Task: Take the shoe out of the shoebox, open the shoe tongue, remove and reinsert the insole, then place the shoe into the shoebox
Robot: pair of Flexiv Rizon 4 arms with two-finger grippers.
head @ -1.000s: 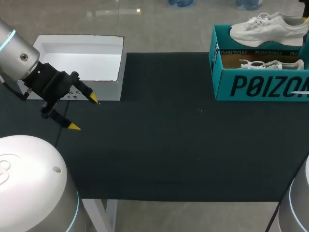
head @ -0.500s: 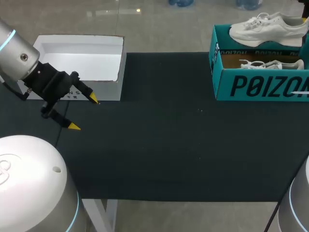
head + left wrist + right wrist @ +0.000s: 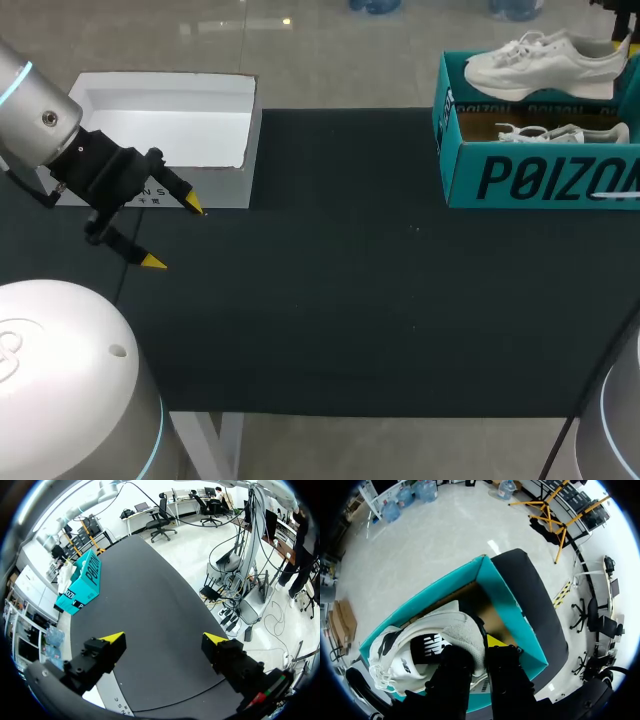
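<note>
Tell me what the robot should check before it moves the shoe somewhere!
1. Grip: right gripper shut on shoe: ok.
2. Lift: shoe raised clear of box rim: cannot tell.
3. Leftover: other shoe lying inside box: ok.
4. Helper: left gripper open: ok.
5. Room: left gripper far from shoe, beside lid: ok.

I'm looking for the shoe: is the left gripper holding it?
No, the left gripper is open and empty; the right gripper holds the shoe.
</note>
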